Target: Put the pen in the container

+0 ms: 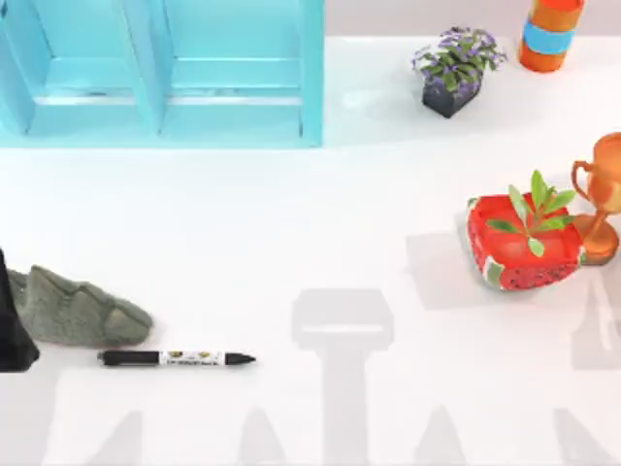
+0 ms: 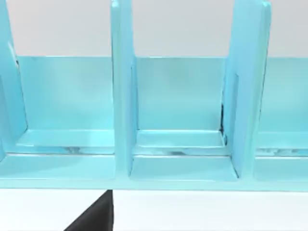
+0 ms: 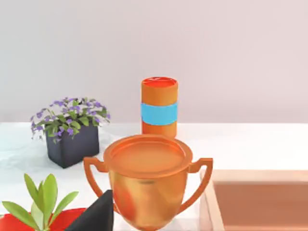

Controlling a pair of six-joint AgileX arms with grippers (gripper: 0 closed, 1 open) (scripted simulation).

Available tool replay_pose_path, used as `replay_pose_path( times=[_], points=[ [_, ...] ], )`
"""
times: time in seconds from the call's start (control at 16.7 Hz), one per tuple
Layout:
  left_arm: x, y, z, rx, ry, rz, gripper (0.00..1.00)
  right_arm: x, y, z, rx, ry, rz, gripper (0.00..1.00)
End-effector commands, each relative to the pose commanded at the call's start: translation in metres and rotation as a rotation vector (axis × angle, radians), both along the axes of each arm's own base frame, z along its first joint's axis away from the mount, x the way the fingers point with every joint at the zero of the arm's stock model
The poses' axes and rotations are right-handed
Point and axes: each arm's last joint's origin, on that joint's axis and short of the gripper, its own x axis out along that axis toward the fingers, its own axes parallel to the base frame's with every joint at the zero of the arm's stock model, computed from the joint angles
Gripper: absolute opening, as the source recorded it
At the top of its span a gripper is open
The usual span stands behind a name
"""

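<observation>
The pen [image 1: 177, 358] lies flat on the white table near the front left, black cap to the left, black tip to the right, white printed barrel between. The container [image 1: 165, 73] is a light blue rack with upright dividers at the back left; the left wrist view faces its open compartments [image 2: 178, 115]. A dark piece of my left gripper [image 2: 94, 216] shows in front of the rack. A dark piece of my right gripper [image 3: 96, 216] shows before a copper trophy [image 3: 147, 180]. Nothing touches the pen.
A grey rock [image 1: 78, 311] and a black object [image 1: 15, 330] sit just left of the pen. At the right stand a red pot with a green plant [image 1: 527, 243], the trophy [image 1: 602, 194], a purple-flowered plant [image 1: 454, 70], an orange can [image 1: 550, 34] and a wooden tray [image 3: 260, 202].
</observation>
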Motion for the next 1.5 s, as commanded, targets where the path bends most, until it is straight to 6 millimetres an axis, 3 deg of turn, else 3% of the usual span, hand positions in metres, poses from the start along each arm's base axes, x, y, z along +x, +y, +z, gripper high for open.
replay_pose_path(
  times=[0.3,0.54,0.78,0.96,1.08,1.26,1.5],
  points=[
    [0.000,0.000,0.000,0.000,0.000,0.000,1.00,0.000,0.003,0.010,-0.025,0.035,0.040,1.00],
    [0.000,0.000,0.000,0.000,0.000,0.000,1.00,0.009,0.017,0.048,-0.118,0.171,0.201,1.00],
    [0.000,0.000,0.000,0.000,0.000,0.000,1.00,0.044,0.048,0.094,-0.258,0.392,0.454,1.00],
    [0.000,0.000,0.000,0.000,0.000,0.000,1.00,0.088,0.091,0.114,-0.379,0.589,0.672,1.00],
    [0.000,0.000,0.000,0.000,0.000,0.000,1.00,0.121,0.129,0.117,-0.460,0.719,0.817,1.00],
    [0.000,0.000,0.000,0.000,0.000,0.000,1.00,0.161,0.193,0.105,-0.572,0.885,1.013,1.00],
    [0.000,0.000,0.000,0.000,0.000,0.000,1.00,0.191,0.276,0.077,-0.690,1.033,1.215,1.00]
  ],
)
